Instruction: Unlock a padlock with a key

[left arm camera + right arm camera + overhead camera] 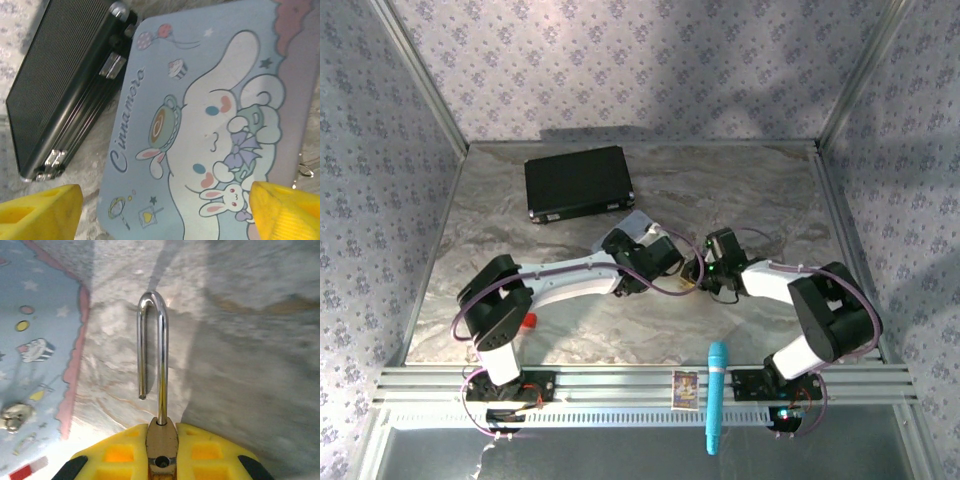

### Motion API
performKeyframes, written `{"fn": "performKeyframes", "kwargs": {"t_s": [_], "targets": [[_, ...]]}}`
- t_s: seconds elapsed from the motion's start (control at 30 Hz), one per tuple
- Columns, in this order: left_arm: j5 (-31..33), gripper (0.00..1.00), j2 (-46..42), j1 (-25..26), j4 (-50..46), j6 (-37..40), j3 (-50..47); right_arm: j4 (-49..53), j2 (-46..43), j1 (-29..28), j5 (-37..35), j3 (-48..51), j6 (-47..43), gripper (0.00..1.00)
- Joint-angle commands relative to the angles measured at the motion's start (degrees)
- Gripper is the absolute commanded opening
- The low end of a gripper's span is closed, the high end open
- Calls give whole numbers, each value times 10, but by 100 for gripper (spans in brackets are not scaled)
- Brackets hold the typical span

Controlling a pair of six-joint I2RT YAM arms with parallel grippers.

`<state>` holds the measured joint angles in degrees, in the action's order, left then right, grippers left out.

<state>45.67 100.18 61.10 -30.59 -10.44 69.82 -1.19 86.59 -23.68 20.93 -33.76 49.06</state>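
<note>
Padlock: the padlock [161, 439] stands upright between the yellow fingers [116, 452] of the right tool [161, 460], over the table [770, 200] just beside the tin's edge.
Shackle: the shackle [163, 340] is raised, with one leg in the brass body and the other leg's end hanging free above it.
Right tool: clamped on the padlock's body from both sides.
Left tool: the left tool [165, 212] hovers over the tin with its yellow fingers [42, 212] spread wide and nothing between them.
Key: cannot be picked out for sure. A small silvery lump [12, 417] lies on the tin's lid, too blurred to name.
Tin: the pastel blue tin [200, 125] lies flat under the left tool, its corner right next to the black case.
Black case: the ribbed black case [578, 183] is closed, with metal latches on its near edge, and sits toward the far left of the table.
Red block: the red block [529, 321] is beside the left arm's base, well apart from both tools.
Near rail: a teal cylinder [716, 395] and a small card [686, 389] lie between the two bases.
Writing: cursive "Cinnamoro" runs along the tin's lid, beside a white long-eared cartoon figure. The card's print is too small to read.
</note>
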Motion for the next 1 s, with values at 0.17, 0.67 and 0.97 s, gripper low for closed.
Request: {"fn": "performKeyframes", "kwargs": {"t_s": [0.17, 0.67, 0.97], "targets": [[-70, 100, -27, 56, -67, -53, -7, 282, -17, 81, -4, -49, -184, 14], [-52, 98, -21, -26, -164, -160, -68, 426, -22, 123, -104, -125, -290, 19], [-76, 98, -42, -84, -119, -161, -118, 424, -18, 132, -156, -133, -293, 25]]}}
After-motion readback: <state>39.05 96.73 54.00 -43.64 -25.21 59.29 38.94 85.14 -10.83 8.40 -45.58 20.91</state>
